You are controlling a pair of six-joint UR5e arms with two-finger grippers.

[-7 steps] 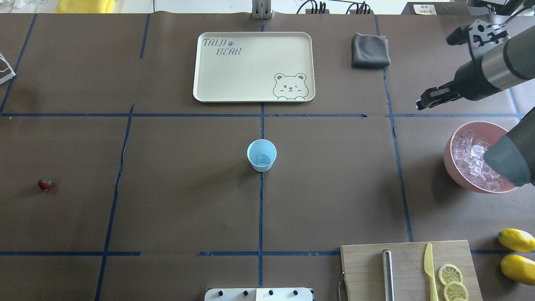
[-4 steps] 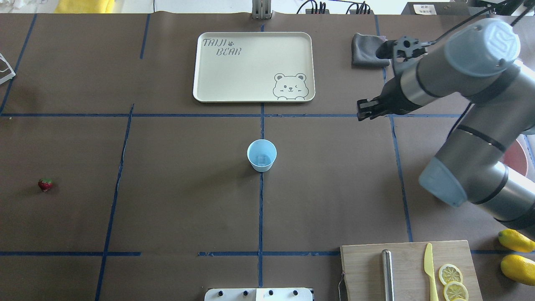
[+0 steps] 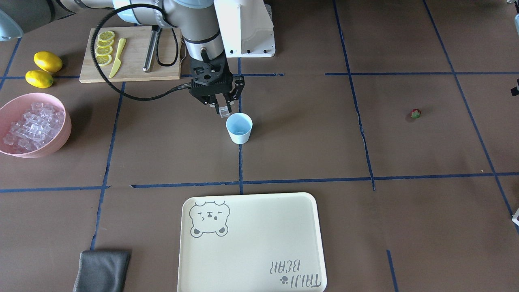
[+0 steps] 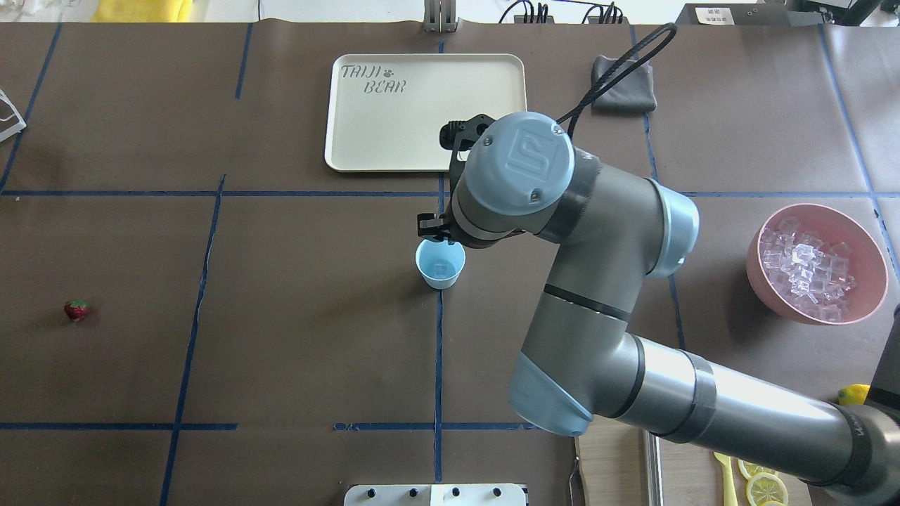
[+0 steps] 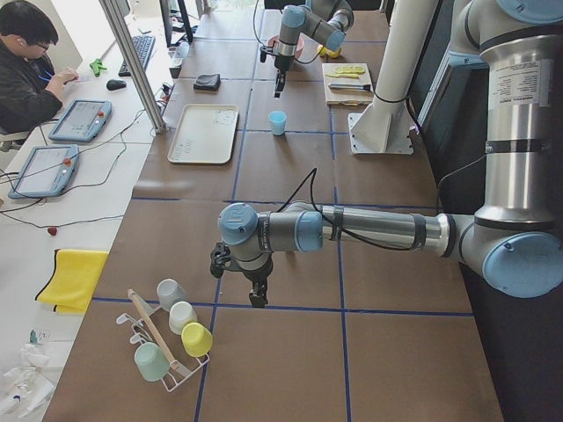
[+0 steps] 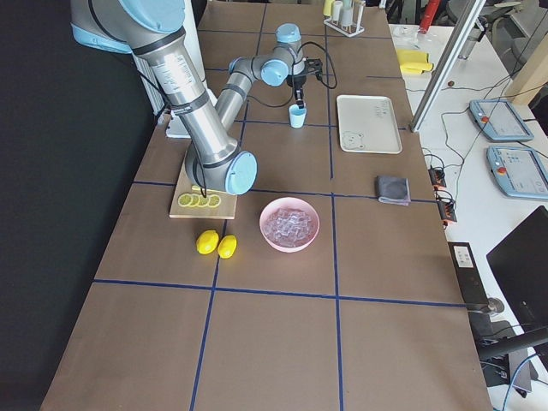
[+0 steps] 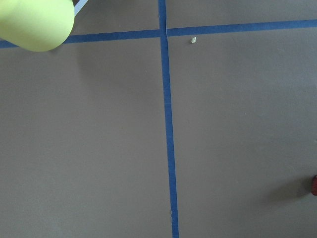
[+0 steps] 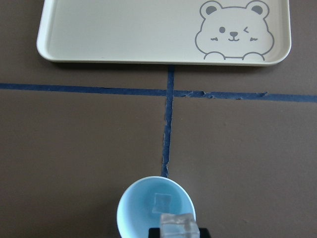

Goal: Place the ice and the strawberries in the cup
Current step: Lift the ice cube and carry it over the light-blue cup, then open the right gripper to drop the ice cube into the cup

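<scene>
I've got the right hand [image 3: 221, 106] pointing straight down at mid-frame in the front view, clenched on one ice cube [image 3: 224, 110] so it can fall into the cup [image 3: 239, 136]. In the wrist view the cube overlaps the rim's bottom edge, not yet centred, I judge. A second cube [image 8: 162, 202] lies inside. The strawberry [image 3: 415, 113] sits far right. The left hand [image 5: 256, 297] hangs well above the surface [image 5: 290, 352], empty; whether it is open or closed I cannot tell.
</scene>
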